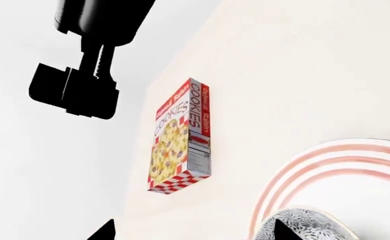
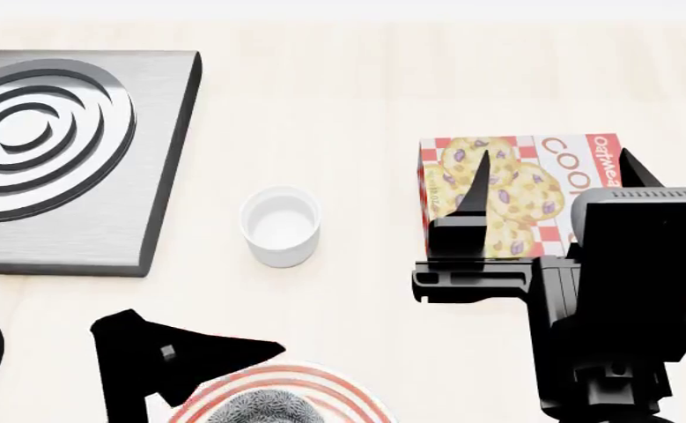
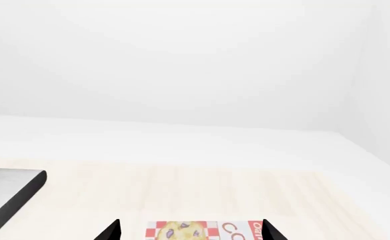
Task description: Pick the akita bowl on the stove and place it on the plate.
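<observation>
The akita bowl (image 2: 261, 409) sits on the plate (image 2: 355, 398) at the near edge of the head view, speckled rim just showing inside the red rings; the left wrist view confirms it, with the bowl (image 1: 308, 225) resting within the ringed plate (image 1: 355, 165). The stove (image 2: 143, 194) lies well apart, up and to the left, its burner rings bare (no bowl on it in any view). The relation that matters now: the bowl lies directly under and against the left gripper (image 2: 160, 374), whose dark fingers frame the bowl's left side, so the left arm is clearly the nearer one and any withdrawal should go straight up, away from the bowl's rim. Whether the left fingers clamp the rim or stand free of it I cannot tell; too little of them shows. The right gripper (image 2: 549, 189) hovers well to the right over the cookie box (image 2: 519, 176), fingers spread wide and holding nothing; the right wrist view shows both tips either side of the box (image 3: 205, 231). A small white cup (image 2: 280, 225) stands between stove and box, clear of both arms. Judgement: placement looks essentially done; release and retreat remain.
</observation>
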Tool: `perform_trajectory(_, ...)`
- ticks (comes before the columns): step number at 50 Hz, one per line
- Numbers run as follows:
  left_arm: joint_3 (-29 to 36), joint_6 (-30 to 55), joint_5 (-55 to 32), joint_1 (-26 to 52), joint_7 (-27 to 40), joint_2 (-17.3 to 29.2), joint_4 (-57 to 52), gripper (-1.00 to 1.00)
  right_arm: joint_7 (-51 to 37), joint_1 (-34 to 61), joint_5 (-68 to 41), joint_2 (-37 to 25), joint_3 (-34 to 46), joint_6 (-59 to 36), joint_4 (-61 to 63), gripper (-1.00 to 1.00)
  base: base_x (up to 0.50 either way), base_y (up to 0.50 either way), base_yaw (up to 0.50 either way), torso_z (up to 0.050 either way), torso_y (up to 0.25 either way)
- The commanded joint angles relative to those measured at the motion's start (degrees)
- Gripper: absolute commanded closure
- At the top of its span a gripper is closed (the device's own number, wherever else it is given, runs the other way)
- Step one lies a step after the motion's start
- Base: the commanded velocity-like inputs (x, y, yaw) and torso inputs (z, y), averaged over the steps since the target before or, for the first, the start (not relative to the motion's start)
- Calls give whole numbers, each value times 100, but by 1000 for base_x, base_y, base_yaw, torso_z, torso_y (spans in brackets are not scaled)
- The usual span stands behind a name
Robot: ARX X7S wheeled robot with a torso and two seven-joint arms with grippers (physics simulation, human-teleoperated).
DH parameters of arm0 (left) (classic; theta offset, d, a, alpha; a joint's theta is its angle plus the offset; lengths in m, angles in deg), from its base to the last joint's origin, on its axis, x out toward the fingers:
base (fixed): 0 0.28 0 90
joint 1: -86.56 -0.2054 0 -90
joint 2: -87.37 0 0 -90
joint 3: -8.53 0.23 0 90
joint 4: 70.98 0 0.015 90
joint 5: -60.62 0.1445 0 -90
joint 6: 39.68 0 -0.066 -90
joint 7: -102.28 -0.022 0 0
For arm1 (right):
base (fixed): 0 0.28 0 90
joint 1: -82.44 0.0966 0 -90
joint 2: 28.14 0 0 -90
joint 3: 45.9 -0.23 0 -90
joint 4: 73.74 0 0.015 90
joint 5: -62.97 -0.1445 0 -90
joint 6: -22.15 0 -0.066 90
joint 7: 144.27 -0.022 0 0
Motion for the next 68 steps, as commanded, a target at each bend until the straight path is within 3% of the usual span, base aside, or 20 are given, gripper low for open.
perform_trajectory(1, -863, 154, -659, 96, 144, -209, -77, -100, -9, 0, -7, -14, 18, 26, -16, -100, 0, 0, 0, 0, 0)
perform_trajectory(24, -2359, 297, -1765, 150, 434, -594, 317, -100, -25, -2, -26, -41, 48, 74, -47, -100, 0, 0, 0, 0, 0)
perform_trajectory(34, -3578, 549, -2696, 243, 682, -979, 615, -100, -40, -2, -40, -51, 55, 85, -51, -100, 0, 0, 0, 0, 0)
perform_trajectory(44, -4285, 703, -3236, 224, 896, -1174, 749, -100, -55, 0, -53, -63, 66, 94, -54, -100, 0, 0, 0, 0, 0)
perform_trajectory(68, -5285, 706, -3998, -215, 1332, -1311, 715, -100, -85, 2, -88, -89, 84, 122, -64, -100, 0, 0, 0, 0, 0)
